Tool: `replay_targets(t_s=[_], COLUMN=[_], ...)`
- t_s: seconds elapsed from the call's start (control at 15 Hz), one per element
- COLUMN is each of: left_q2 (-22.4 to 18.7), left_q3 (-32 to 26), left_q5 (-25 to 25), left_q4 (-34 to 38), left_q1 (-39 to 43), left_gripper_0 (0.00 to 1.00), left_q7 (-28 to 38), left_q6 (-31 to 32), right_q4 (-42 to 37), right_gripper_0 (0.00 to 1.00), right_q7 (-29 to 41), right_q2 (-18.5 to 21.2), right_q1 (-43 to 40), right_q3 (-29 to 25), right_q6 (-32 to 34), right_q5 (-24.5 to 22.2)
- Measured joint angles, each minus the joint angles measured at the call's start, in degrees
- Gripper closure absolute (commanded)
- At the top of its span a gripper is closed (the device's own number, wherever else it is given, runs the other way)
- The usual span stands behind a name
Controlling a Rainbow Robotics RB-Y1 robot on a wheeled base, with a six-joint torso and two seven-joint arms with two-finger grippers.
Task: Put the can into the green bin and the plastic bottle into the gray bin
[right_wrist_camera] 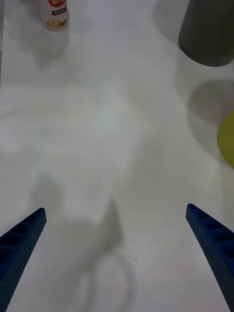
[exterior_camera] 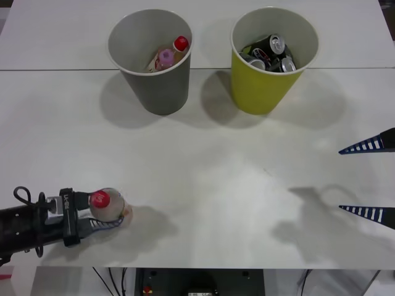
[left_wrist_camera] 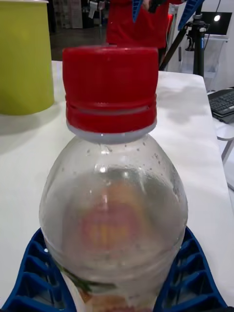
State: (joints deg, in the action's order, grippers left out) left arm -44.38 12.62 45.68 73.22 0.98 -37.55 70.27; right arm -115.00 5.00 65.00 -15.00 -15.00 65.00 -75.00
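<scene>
The left gripper [exterior_camera: 102, 216] has its blue fingers [left_wrist_camera: 192, 273] closed around the shoulder of the plastic bottle [exterior_camera: 106, 204], which stands upright on the table [exterior_camera: 210, 185] near the front edge, so the bottle is gripped but, as far as I can judge, not yet lifted. The gray bin [exterior_camera: 154, 61] stands well beyond that gripper and to its right, already holding a pink-topped bottle [exterior_camera: 165, 59] and a red-capped one [exterior_camera: 180, 44]; carrying this bottle there seems to be what is left. The green bin [exterior_camera: 271, 58], farther right, already holds several cans [exterior_camera: 271, 52]. The right gripper [exterior_camera: 367, 180] hovers wide open and empty, well away from both bins. The left wrist view shows how snugly the fingers cup the bottle, with droplets inside the clear plastic; the right wrist view shows its label against the bare table; the front view alone shows what the bins contain.
</scene>
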Motion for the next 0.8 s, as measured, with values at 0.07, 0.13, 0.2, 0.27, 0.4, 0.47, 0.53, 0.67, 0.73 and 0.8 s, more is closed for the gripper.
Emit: replay_targets(t_s=[0.07, 0.13, 0.2, 0.27, 0.4, 0.47, 0.53, 0.67, 0.73, 0.8], left_q2=[0.0, -0.02, -0.13, -0.33, -1.77, -3.0, -4.48, -8.15, -10.21, -12.21], left_q3=[-0.14, -0.27, -0.44, -0.62, -0.74, -0.78, -1.06, -1.83, -1.89, -1.93], left_q5=[0.0, 0.01, 0.01, 0.01, 0.04, 0.32, 1.41, 4.06, 4.83, 5.01], left_q4=[0.0, 0.04, 0.05, 0.08, 0.91, 1.55, 2.22, 3.7, 4.69, 5.56], left_q1=[-0.04, -0.16, -0.35, -0.64, -1.63, -2.31, -3.22, -5.27, -6.3, -7.22], left_gripper_0=[1.0, 1.0, 1.0, 1.0, 1.0, 1.0, 1.0, 1.0, 1.0, 1.0], left_q7=[0.22, 0.44, 0.81, 1.73, 6.63, 9.6, 12.85, 20.19, 25.01, 29.9], left_q6=[-0.02, -0.02, 0.01, 0.02, 0.03, 0.02, -0.02, 0.02, 0.01, -0.02], right_q4=[0.0, 0.0, 0.0, 0.0, 0.0, 0.0, 0.0, 0.0, 0.0, 0.0], right_gripper_0=[0.0, 0.0, 0.0, 0.0, 0.0, 0.0, 0.0, 0.0, 0.0, 0.0], right_q7=[0.0, 0.0, 0.0, 0.0, 0.0, 0.0, 0.0, 0.0, 0.0, 0.0], right_q2=[0.0, 0.0, 0.0, 0.0, 0.0, 0.0, 0.0, 0.0, 0.0, 0.0], right_q1=[0.0, 0.0, 0.0, 0.0, 0.0, 0.0, 0.0, 0.0, 0.0, 0.0], right_q3=[0.0, 0.0, 0.0, 0.0, 0.0, 0.0, 0.0, 0.0, 0.0, 0.0], right_q6=[0.0, 0.0, 0.0, 0.0, 0.0, 0.0, 0.0, 0.0, 0.0, 0.0], right_q5=[0.0, 0.0, 0.0, 0.0, 0.0, 0.0, 0.0, 0.0, 0.0, 0.0])
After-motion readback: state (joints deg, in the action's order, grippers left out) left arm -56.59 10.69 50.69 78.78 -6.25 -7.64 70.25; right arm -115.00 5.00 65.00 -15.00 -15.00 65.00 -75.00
